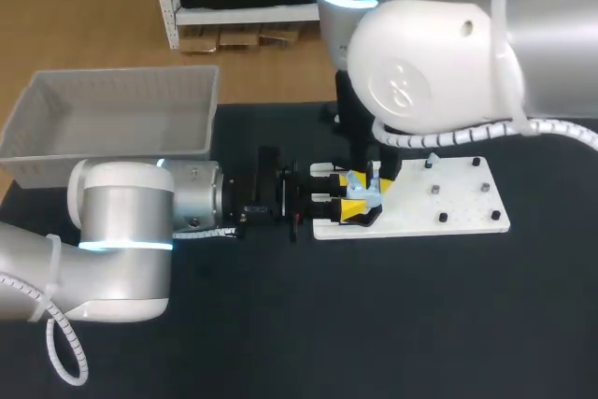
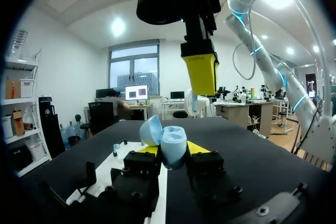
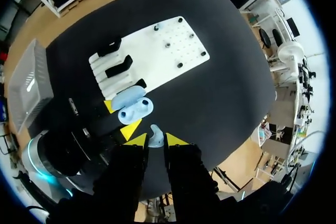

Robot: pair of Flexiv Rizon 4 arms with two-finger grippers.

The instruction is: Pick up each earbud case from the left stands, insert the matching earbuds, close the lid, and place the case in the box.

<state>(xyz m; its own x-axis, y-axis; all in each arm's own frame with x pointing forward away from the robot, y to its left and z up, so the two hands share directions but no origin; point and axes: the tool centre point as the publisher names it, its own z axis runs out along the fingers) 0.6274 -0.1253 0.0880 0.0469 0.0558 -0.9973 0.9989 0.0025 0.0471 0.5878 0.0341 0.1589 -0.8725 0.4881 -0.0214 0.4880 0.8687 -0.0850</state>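
My left gripper (image 1: 351, 201) is shut on a light blue earbud case (image 1: 361, 192) with its lid open, held level at the left end of the white board (image 1: 448, 201). In the left wrist view the case (image 2: 169, 141) sits between the yellow tips. My right gripper (image 3: 156, 140) hangs straight above the case (image 3: 132, 106), shut on a light blue earbud (image 3: 155, 135). From the left wrist view the right gripper (image 2: 199, 74) points down at the open case, the earbud (image 2: 192, 103) showing under its tip.
A grey box (image 1: 112, 128) stands at the back left of the black table. The white board carries three black stands (image 3: 118, 66) at its left end, several small pegs, and a pale blue piece (image 3: 160, 24) at its far edge.
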